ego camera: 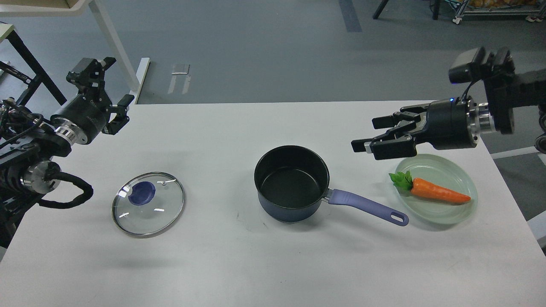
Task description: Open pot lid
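Observation:
A dark blue pot (291,182) stands uncovered at the table's middle, its purple handle (367,206) pointing right. The glass lid (148,203) with a blue knob lies flat on the table to the pot's left, apart from it. My right gripper (367,135) is open and empty, raised above the table to the right of the pot and clear of the handle. My left gripper (106,85) is open and empty, up at the table's far left corner, well away from the lid.
A pale green plate (456,213) with a toy carrot (433,190) sits right of the pot handle, under my right arm. The white table (256,264) has its front edge near me. A white table leg (115,47) stands behind the left gripper.

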`<action>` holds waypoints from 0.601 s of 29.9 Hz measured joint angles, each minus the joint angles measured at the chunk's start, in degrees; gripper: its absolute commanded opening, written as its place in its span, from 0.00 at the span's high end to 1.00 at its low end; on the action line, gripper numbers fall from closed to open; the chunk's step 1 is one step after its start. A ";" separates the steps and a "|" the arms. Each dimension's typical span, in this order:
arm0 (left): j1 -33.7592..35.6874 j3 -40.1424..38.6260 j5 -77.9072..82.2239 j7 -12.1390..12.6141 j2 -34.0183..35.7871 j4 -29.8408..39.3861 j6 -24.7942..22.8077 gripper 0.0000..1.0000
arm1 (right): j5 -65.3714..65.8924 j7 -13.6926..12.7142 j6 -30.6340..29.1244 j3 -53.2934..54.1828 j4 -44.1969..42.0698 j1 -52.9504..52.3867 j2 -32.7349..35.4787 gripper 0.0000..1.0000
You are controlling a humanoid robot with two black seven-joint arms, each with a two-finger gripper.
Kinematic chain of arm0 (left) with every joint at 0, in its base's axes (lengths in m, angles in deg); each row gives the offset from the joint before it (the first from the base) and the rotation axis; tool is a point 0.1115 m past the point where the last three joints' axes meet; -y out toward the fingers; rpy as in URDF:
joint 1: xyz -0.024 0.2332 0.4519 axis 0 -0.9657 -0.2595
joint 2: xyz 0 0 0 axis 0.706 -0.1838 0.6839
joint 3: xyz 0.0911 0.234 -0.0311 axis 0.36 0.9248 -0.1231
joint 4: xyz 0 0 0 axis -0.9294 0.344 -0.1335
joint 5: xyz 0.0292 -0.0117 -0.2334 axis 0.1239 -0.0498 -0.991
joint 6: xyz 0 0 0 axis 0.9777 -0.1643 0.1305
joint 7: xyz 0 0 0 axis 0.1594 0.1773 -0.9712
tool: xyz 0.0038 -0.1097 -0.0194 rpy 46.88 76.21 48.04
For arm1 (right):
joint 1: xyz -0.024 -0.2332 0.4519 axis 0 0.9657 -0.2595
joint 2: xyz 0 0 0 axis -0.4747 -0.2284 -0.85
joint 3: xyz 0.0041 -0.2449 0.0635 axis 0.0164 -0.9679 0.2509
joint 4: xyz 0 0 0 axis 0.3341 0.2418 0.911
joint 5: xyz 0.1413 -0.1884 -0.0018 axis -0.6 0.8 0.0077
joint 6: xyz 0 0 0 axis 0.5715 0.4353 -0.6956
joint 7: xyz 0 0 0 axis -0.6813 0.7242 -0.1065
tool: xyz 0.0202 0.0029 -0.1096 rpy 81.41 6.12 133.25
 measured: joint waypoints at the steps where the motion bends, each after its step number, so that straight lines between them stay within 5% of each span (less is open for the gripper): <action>1: -0.10 -0.09 -0.03 0.05 -0.19 0.05 0.00 0.01 | -4.98 0.00 0.60 1.04 -0.51 0.44 0.38 0.02; 10: -1.84 -2.79 -0.07 1.98 -3.17 0.24 -1.81 0.01 | -52.39 -0.01 14.49 6.57 -4.96 9.93 -3.05 0.01; 18: -4.85 -7.31 -0.06 5.26 -6.56 -0.08 -2.06 0.01 | -67.29 -0.01 13.66 21.86 -21.12 26.77 -15.40 0.01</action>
